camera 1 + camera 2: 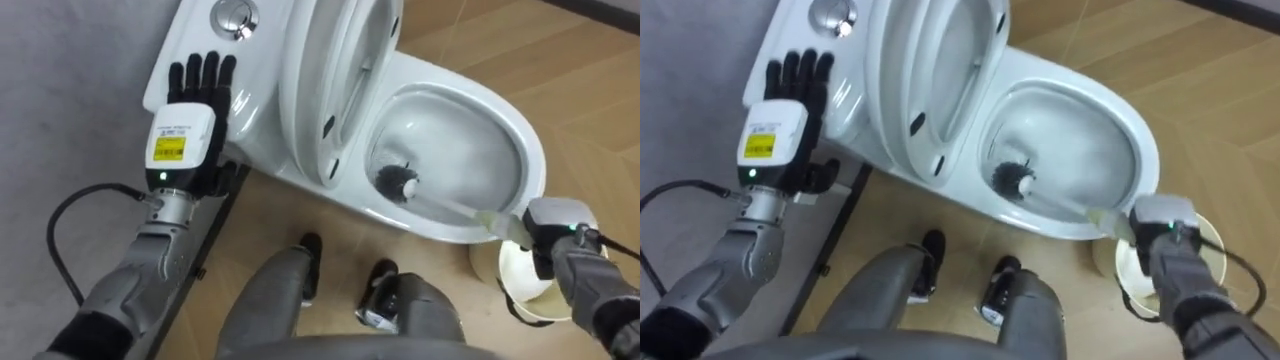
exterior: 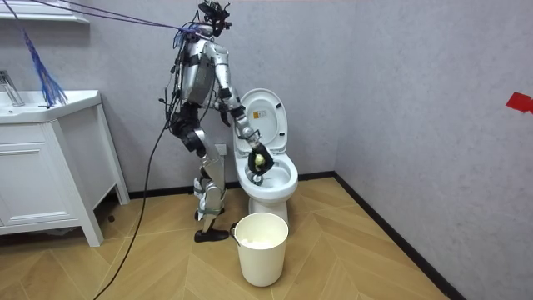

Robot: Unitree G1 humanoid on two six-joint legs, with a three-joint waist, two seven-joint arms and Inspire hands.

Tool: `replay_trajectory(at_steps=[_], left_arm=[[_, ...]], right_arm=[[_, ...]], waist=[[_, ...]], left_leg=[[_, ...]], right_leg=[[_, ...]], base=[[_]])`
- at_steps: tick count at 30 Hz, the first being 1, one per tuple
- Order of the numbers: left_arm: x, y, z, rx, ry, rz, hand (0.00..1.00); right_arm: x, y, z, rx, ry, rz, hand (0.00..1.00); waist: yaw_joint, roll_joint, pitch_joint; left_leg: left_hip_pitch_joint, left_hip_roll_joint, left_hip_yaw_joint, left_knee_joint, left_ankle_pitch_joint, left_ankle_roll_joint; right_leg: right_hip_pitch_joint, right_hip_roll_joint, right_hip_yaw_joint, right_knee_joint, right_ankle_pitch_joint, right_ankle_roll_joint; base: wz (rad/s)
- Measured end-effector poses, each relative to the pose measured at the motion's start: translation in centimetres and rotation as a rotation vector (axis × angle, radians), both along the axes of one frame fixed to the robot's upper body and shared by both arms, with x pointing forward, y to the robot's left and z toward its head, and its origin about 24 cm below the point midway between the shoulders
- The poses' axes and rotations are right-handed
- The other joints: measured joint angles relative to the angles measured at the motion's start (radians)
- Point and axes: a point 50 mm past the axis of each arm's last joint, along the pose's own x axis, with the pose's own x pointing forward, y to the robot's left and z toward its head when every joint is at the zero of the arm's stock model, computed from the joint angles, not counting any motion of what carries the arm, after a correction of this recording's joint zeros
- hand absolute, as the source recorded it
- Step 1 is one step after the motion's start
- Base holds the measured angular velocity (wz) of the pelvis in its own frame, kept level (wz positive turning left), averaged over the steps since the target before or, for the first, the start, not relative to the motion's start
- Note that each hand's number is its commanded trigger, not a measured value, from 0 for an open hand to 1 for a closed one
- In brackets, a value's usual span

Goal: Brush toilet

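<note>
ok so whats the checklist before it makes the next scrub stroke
1. Lid raised: ok, it leans back toward the tank.
2. Brush head inside the bowl: ok, it sits low in the bowl.
3. Bristles touching the porcelain: cannot tell.
4. Right hand on the handle: ok, it holds the brush at the bowl's front rim.
5. Left hand clear of the bowl: ok, fingers straight, over the tank.
6. Bucket clear of the stroke: ok, it stands on the floor below the right hand.
</note>
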Motion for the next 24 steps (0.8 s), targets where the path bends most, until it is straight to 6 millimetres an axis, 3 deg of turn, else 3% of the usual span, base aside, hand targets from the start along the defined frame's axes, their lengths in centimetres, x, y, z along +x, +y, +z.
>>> replay_trajectory(at_steps=[3, 6, 10, 17, 21, 23, 24], left_arm=[[1.0, -0.4, 1.3, 0.008, -0.054, -0.047, 0.00], [1.4, -0.3, 2.3, 0.010, -0.108, -0.068, 0.00], [1.5, -0.6, 3.1, -0.002, -0.156, -0.073, 0.00], [2.1, 0.0, 3.6, 0.030, -0.175, -0.052, 0.00], [2.1, 0.2, 3.3, 0.044, -0.152, -0.056, 0.00], [2.0, 0.2, 3.1, 0.043, -0.144, -0.065, 0.00], [2.0, 0.1, 3.1, 0.040, -0.140, -0.071, 0.00]], right_arm=[[3.4, -1.0, 3.0, 0.008, -0.103, -0.087, 1.00], [4.8, -2.4, 5.2, 0.021, -0.174, -0.167, 1.00], [5.1, -3.4, 6.3, 0.009, -0.219, -0.195, 1.00], [5.3, -3.3, 6.7, -0.054, -0.215, -0.130, 1.00], [5.7, -2.0, 6.4, -0.176, -0.167, 0.030, 1.00], [5.3, -1.3, 5.6, -0.226, -0.121, 0.105, 1.00], [4.8, -1.0, 5.0, -0.253, -0.097, 0.128, 1.00]], waist=[[0.029, -0.018, 0.0124], [0.032, -0.026, 0.0199], [0.029, -0.031, 0.0225], [0.032, -0.026, 0.0212], [0.039, 0.003, 0.0229], [0.053, 0.024, 0.0215], [0.058, 0.047, 0.0204]], left_leg=[[-0.038, -0.003, -0.005, 0.005, 0.006, -0.002], [-0.086, -0.005, -0.018, 0.025, 0.009, -0.003], [-0.133, -0.025, -0.009, 0.045, 0.011, 0.000], [-0.154, -0.020, -0.004, 0.068, 0.011, -0.001], [-0.149, -0.021, -0.021, 0.074, 0.012, -0.002], [-0.150, -0.019, -0.025, 0.074, 0.011, -0.004], [-0.150, -0.019, -0.034, 0.074, 0.010, -0.005]], right_leg=[[-0.037, -0.010, -0.009, 0.023, -0.004, -0.007], [-0.076, -0.011, -0.018, 0.045, -0.004, -0.008], [-0.143, -0.041, -0.009, 0.112, -0.018, -0.010], [-0.163, -0.042, -0.012, 0.120, -0.023, -0.018], [-0.144, -0.042, -0.033, 0.112, -0.023, -0.019], [-0.136, -0.032, -0.040, 0.096, -0.021, -0.019], [-0.124, -0.027, -0.055, 0.080, -0.017, -0.019]], base=[[0.12], [0.10], [0.06], [-0.04], [0.08], [0.05], [0.12]])
